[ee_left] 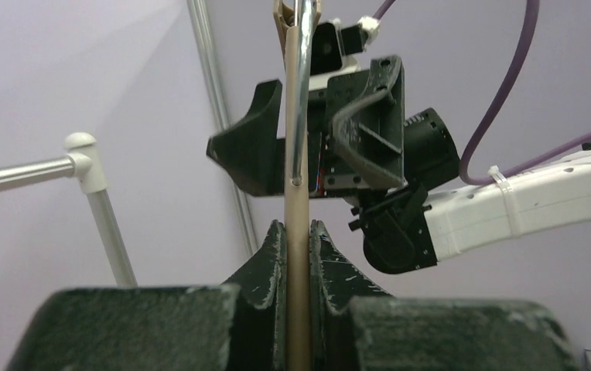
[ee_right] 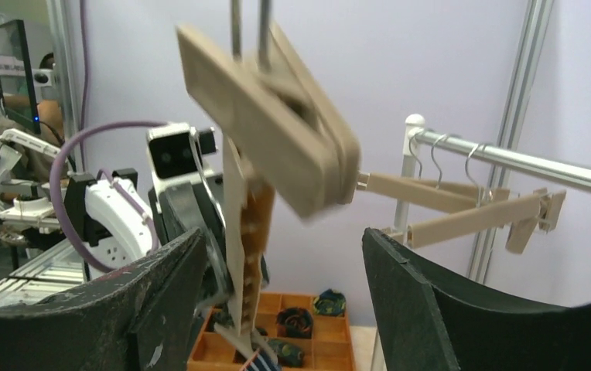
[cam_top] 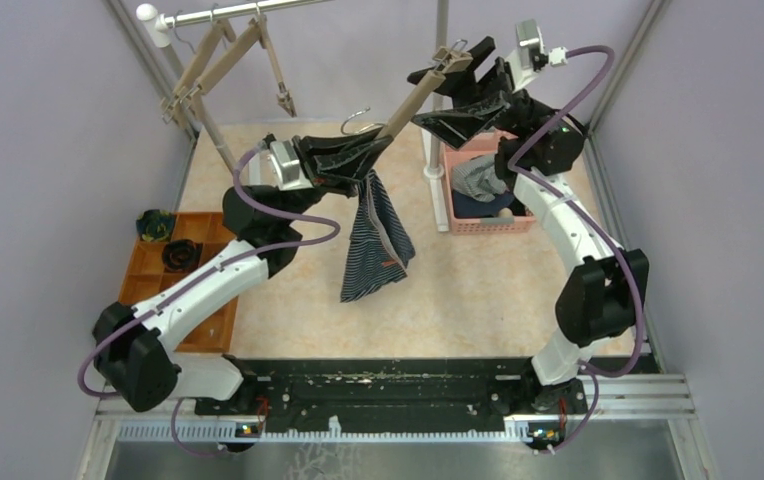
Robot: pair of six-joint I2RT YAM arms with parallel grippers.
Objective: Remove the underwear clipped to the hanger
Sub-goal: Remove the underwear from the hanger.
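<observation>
The dark-blue pinstriped underwear [cam_top: 375,240] hangs from the lower clip of a beige hanger [cam_top: 413,100] held tilted in the air. My left gripper [cam_top: 376,152] is shut on the hanger bar [ee_left: 298,255] just above that clip. My right gripper [cam_top: 420,97] is open, its jaws wide apart on either side of the hanger's upper end. In the right wrist view the empty upper clip [ee_right: 277,131] sits just above the open right gripper [ee_right: 283,239], touching neither finger. A corner of the striped fabric [ee_right: 260,363] shows at the bottom edge.
A pink basket [cam_top: 478,226] at the back right holds grey-white striped underwear [cam_top: 475,178] over a navy piece. An orange tray [cam_top: 148,272] with dark rolled bundles sits at the left. A rail [cam_top: 248,12] with more beige hangers [cam_top: 213,65] stands at the back left.
</observation>
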